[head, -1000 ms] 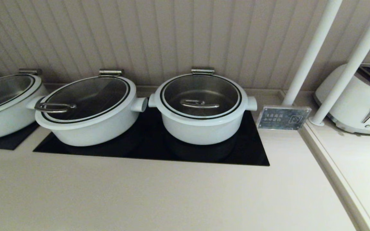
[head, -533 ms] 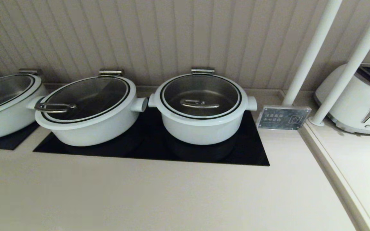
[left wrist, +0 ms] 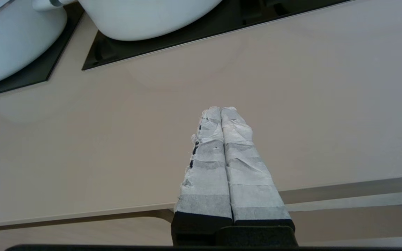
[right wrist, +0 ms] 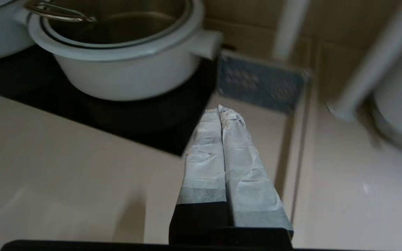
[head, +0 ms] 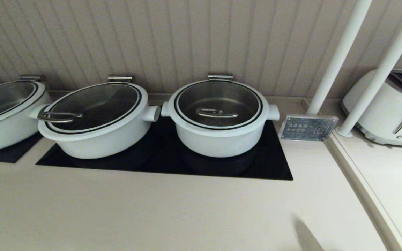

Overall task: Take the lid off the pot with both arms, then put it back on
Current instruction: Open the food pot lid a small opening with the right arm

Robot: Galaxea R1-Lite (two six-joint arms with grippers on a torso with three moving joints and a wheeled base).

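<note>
The deep round white pot [head: 218,139] stands on the black cooktop [head: 166,167], with the round glass lid [head: 218,99] shut on it. The lid's steel bar handle [head: 216,112] is at its centre and its hinge clip [head: 220,76] is at the back. The pot [right wrist: 124,76] and lid handle [right wrist: 58,12] also show in the right wrist view. My right gripper [right wrist: 218,109] is shut and empty, over the counter near the cooktop's front right corner. My left gripper [left wrist: 221,108] is shut and empty, over bare counter short of the cooktop. Neither gripper shows in the head view.
A wider oval white pot [head: 96,136] with a loop-handled lid stands left of the round pot, and another pot [head: 2,125] further left. A small sign plate [head: 307,128], two white poles [head: 337,59] and a white toaster [head: 389,108] are on the right.
A blurred dark shadow has appeared on the counter at the bottom right of the head view. The pots and lids have not moved.
</note>
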